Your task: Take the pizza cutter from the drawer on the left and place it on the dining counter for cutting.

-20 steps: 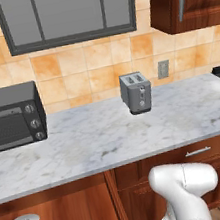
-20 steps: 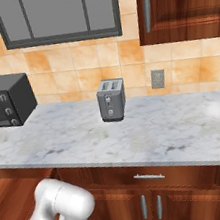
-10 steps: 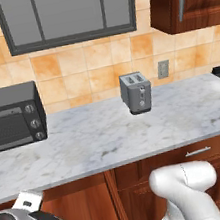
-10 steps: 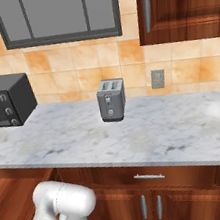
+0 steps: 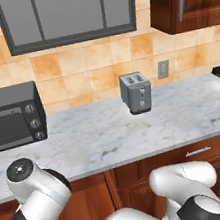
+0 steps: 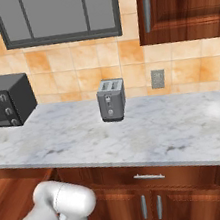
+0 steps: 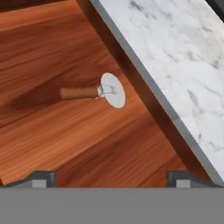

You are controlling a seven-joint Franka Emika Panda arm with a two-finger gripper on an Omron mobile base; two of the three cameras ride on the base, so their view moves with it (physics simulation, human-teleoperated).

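my hand (image 7: 111, 177) hangs above the open drawer (image 7: 52, 127), fingers wide apart, holding nothing. the pizza cutter (image 7: 95, 92) lies flat on the drawer floor, near the counter (image 7: 175, 57) edge. i would centre over the wooden handle, align the fingers across it, then descend.

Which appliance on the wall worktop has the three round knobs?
The black microwave at the worktop's left end, knobs stacked down its right edge. The grey toaster has two top slots and one small front dial.

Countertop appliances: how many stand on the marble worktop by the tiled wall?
2. A black microwave stands at the worktop's left end; a grey toaster stands near the middle, against the wall. Others beyond the frame edges may be hidden.
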